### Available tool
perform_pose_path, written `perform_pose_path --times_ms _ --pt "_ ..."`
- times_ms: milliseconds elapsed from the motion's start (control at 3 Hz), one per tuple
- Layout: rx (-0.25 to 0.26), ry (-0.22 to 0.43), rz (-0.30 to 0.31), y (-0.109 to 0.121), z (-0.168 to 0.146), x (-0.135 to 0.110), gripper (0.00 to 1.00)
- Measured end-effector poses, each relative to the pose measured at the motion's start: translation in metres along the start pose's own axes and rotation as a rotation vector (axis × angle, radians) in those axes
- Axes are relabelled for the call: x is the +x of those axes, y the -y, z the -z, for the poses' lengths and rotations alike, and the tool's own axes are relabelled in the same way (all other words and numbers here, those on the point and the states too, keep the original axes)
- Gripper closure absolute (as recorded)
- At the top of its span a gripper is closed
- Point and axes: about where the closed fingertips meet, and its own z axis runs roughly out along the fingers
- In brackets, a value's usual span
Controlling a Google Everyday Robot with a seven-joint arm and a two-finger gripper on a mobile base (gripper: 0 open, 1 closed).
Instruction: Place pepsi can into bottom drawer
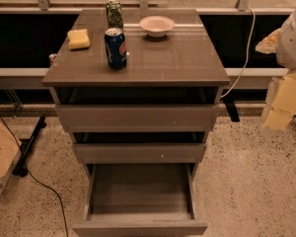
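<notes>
Camera view, looking down on the front of a grey-brown table (pixel 187 58) with three drawers.

- Pepsi can (pixel 116 48): upright on the table, left of centre, logo facing the camera. Nothing touches it.
- Green can (pixel 114 14): upright just behind the pepsi can, near the back edge. Its lower part is hidden by the pepsi can's top.
- Sponge (pixel 79 39): yellow, flat on the table's left side, apart from both cans.
- Bowl (pixel 157 25): white, at the back, right of the green can.
- Bottom drawer (pixel 139 191): pulled well out toward the lower edge of the frame, floor in view. Its front panel runs along the frame's lower edge and is partly cut off.
- Middle drawer (pixel 138 153) and top drawer (pixel 137 117): each out a little, with only a dark gap showing above each front.
- Claw (pixel 284 104): at the far right edge, mid-height, well apart from the table and the pepsi can. It reads as blurred pale yellow shapes under a white arm (pixel 293 38), cut off by the frame. Whether it is open or closed, cannot tell.
- Small red-and-white thing (pixel 53 58): at the table's left rim, mostly hidden; cannot identify it.
- Box (pixel 1 154): cardboard, lower left, cut off by the frame.
</notes>
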Motion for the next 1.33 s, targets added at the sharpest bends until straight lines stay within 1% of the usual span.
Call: perform_pose_path --times_ms 333,667,1000,1333 --pt "0.014 0.024 -0.005 0.003 -0.002 -0.006 0.00" --pt "0.035 0.071 -0.016 0.007 -0.007 -0.016 0.00" --pt "0.047 0.189 -0.047 0.018 -0.024 -0.035 0.00" --pt "0.080 0.358 -0.095 0.042 -0.047 -0.067 0.00"
